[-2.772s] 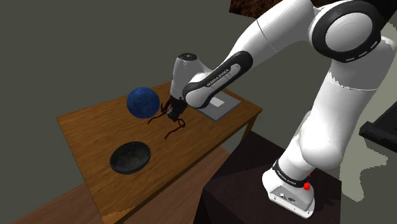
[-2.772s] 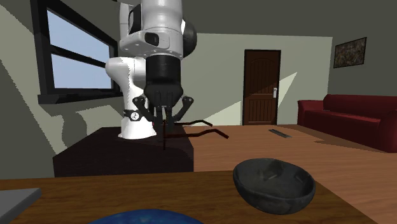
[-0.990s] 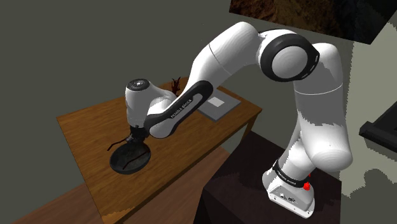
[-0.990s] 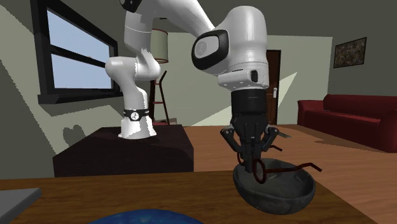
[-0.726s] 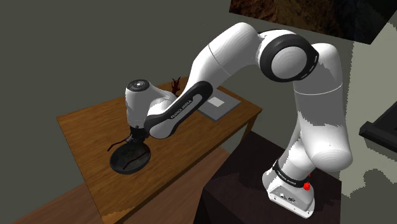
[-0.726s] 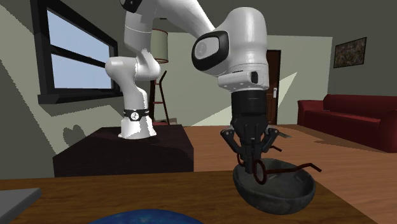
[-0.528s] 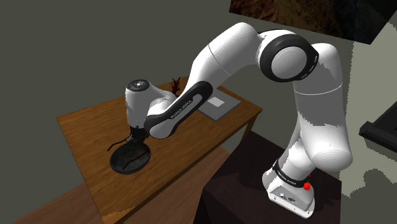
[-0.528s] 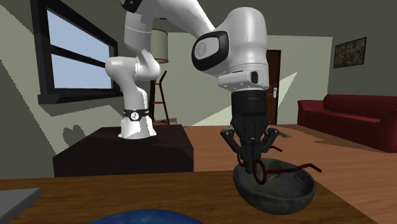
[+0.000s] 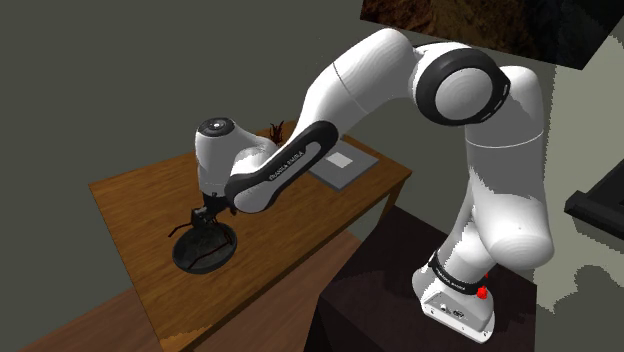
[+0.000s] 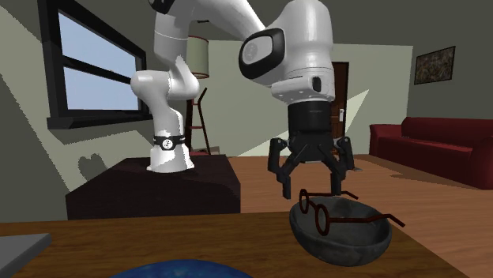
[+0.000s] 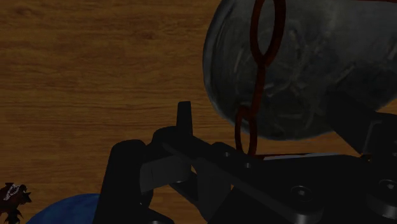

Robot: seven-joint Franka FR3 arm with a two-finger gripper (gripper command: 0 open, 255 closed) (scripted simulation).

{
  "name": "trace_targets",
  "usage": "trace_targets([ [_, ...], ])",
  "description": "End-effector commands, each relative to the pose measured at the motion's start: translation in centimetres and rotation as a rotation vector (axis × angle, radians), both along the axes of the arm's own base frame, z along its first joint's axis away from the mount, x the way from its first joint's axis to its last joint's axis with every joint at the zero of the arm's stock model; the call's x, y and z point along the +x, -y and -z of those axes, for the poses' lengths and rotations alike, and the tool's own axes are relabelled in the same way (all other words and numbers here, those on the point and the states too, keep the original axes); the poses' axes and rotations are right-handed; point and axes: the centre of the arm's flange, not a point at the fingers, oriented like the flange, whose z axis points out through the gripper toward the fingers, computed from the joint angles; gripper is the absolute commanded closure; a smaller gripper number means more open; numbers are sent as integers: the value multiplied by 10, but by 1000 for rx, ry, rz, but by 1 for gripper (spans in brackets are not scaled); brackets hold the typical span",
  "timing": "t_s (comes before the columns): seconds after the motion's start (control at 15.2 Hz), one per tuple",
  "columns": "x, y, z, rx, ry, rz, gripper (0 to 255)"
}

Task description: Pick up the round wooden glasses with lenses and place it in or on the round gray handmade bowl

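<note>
The round-lensed glasses (image 10: pixel 317 214) have a thin dark red frame and rest on the dark grey round bowl (image 10: pixel 340 241), with their temples reaching across its rim. My black gripper (image 10: pixel 312 184) hangs open just above them, fingers spread and touching nothing. In the shoulder view the gripper (image 9: pixel 201 222) is over the bowl (image 9: pixel 180 258) near the wooden table's front edge, and the glasses (image 9: pixel 207 246) lie inside. In the wrist view the glasses (image 11: pixel 268 32) lie across the bowl (image 11: pixel 318 83), beyond the spread fingers.
A blue ball (image 10: pixel 182 269) sits on the wooden table (image 9: pixel 130 190) near the bowl. A flat grey pad (image 9: pixel 340 165) lies at the table's far end by a dark red spiky object (image 9: pixel 277 131). The dark stand (image 9: pixel 400 290) adjoins the table.
The gripper was shut on the glasses over the bowl. Now it has opened and risen a little, and the glasses have dropped onto the bowl.
</note>
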Motion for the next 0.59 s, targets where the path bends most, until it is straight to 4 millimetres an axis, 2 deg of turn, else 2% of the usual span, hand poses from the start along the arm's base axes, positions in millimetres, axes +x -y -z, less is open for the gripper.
trace_targets([
  [0.0,-5,1,-21,0,0,0,0],
  [0.07,-7,1,-31,0,0,0,0],
  [0.53,-7,1,-31,0,0,0,0],
])
